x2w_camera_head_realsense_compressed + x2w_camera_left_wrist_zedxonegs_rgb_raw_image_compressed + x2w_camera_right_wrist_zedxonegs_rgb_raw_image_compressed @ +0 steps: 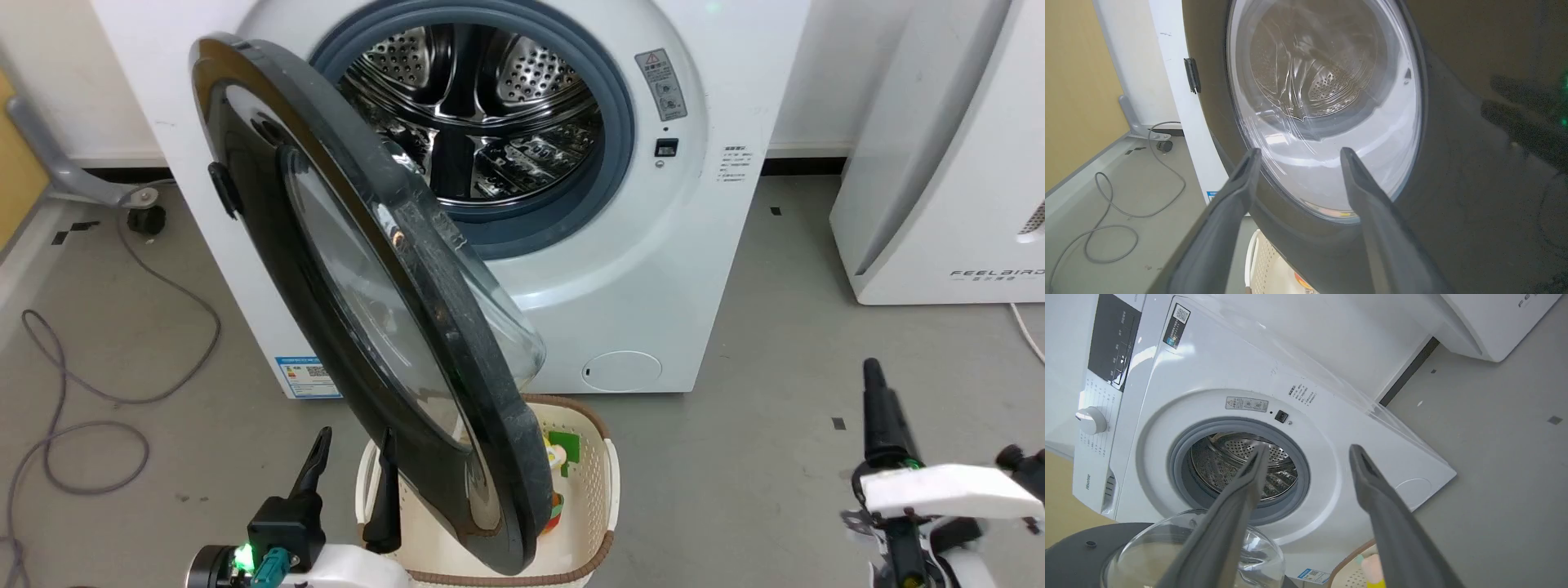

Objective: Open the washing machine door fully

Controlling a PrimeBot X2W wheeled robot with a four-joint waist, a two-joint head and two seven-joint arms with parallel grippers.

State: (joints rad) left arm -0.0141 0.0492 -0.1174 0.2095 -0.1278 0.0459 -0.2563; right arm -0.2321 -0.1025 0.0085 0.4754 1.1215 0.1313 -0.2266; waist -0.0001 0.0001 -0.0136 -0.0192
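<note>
The washing machine [718, 245] is a white front-loader whose steel drum [482, 106] is exposed. Its washing machine door [269, 212] hangs from the left hinge, swung roughly halfway out toward me, glass bowl [506, 327] facing the drum. My left gripper [351, 465] is open at the lower left, just outside the door's black outer face; whether a finger touches it I cannot tell. In the left wrist view that gripper [1299, 152] points at the door [1453, 183]. My right gripper [939, 416] stands open, well to the right of the door. In its wrist view the gripper [1308, 447] aims at the machine [1208, 375], the door [1086, 555] low left.
A cream laundry basket [608, 490] with coloured items sits on the floor under the door's lower edge. A white FEELBIRD appliance [939, 163] stands at the right. A grey cable [82, 408] loops on the floor at the left, near a caster [147, 219].
</note>
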